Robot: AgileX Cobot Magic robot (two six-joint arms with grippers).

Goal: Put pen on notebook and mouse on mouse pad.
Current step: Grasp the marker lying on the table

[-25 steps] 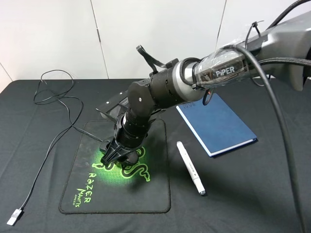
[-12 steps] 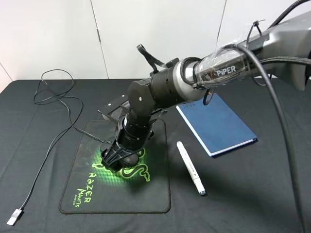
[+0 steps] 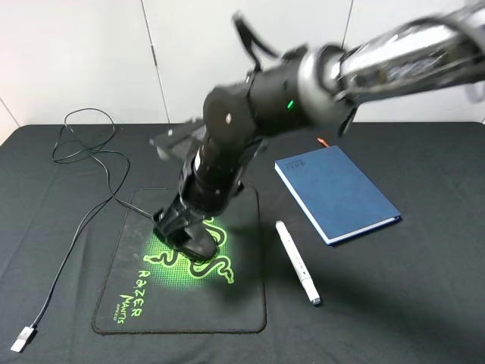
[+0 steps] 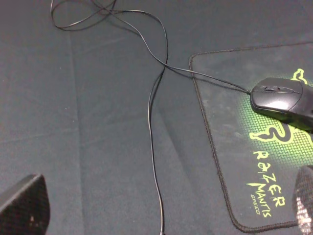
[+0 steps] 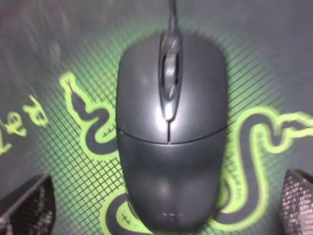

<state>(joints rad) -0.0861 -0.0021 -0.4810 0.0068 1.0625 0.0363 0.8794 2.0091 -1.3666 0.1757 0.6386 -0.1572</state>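
Note:
The black mouse lies on the mouse pad, over its green snake logo, with its cable trailing off to the far left. My right gripper hovers just above the mouse, open, its fingertips wide on either side and not touching it. The white pen rests on the cloth right of the pad. Further right lies the dark blue notebook, with nothing on it. My left gripper is open over the cloth left of the pad and holds nothing.
The cable loops at the back left and ends in a silver USB plug near the front left edge. A black cloth covers the table. The right arm spans the table above the notebook's far end.
My right gripper has opened wide, let go of the mouse and lifted off it; the arm has swung upward. The mouse stays on the pad.

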